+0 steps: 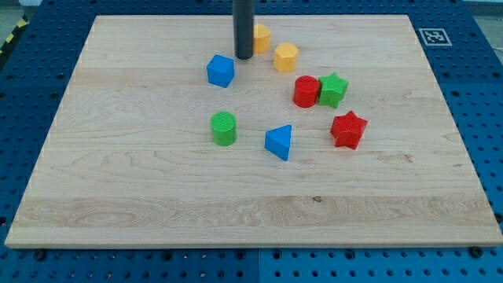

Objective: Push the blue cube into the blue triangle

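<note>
Tip [244,57] of the rod, holding nothing, stood just up-right of the blue cube [221,70]. Blue triangle [279,142] lay well apart, down-right of the cube; the push looked barely begun.

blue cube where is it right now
The blue cube sits in the upper middle of the board, just to the view's lower left of my tip, above the green cylinder and up-left of the blue triangle.
</note>
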You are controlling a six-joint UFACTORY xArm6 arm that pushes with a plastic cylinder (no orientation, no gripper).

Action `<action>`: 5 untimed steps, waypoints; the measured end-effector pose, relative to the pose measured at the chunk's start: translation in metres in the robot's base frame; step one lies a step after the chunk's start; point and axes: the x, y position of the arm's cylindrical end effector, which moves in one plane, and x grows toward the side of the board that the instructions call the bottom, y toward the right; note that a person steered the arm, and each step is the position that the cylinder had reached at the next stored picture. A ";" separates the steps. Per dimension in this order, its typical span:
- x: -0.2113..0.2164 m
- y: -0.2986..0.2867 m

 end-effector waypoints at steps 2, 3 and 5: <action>0.010 -0.072; 0.033 -0.052; 0.040 -0.008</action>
